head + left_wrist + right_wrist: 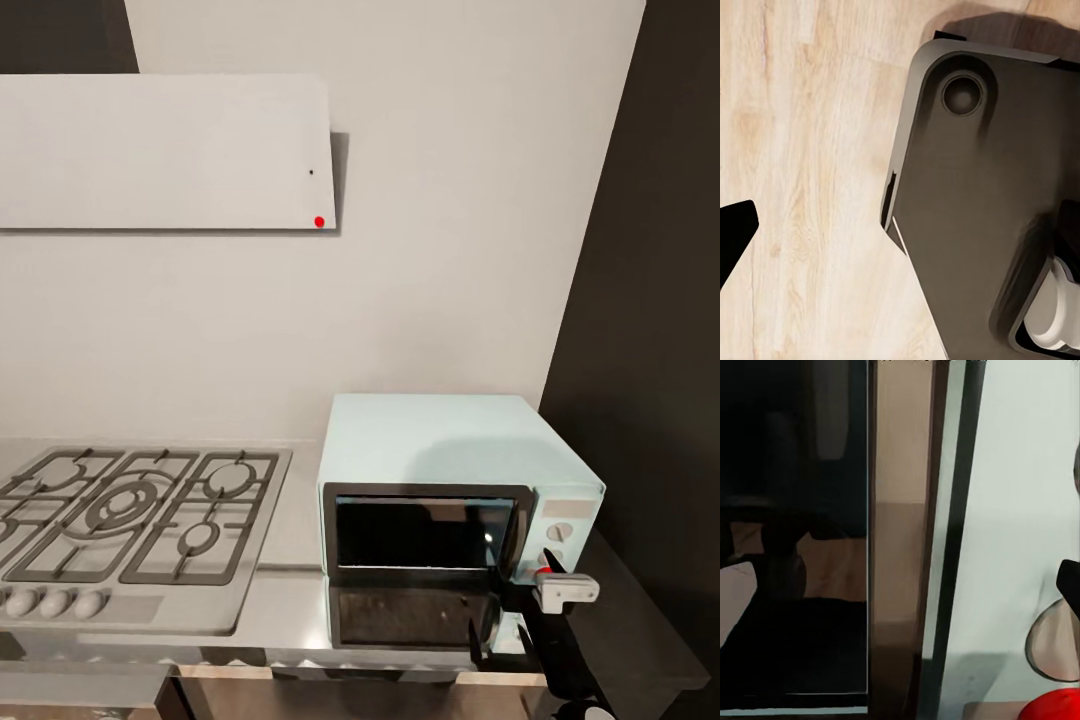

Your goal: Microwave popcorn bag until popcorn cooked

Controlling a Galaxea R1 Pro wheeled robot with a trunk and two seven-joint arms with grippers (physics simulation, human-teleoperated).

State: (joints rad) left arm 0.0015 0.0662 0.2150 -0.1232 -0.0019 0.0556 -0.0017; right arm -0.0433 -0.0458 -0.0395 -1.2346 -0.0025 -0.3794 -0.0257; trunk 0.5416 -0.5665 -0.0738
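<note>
- Microwave (455, 490) stands on the countertop (290, 600) beside the gas hob (130, 510), its door shut
- Right gripper (510, 625) at the door's right edge; jaws open
- Left wrist view: wood floor (802, 150)

The right arm rose from the lower right corner of the head view, a dark forearm ending in a white wrist block. Its right gripper (505, 620) pointed up and to the left, with dark fingers (476, 645) wide apart. In the left wrist view, one black fingertip of the left gripper (735, 232) showed at the picture's edge, hanging over the wood floor, its other finger out of sight.
</note>
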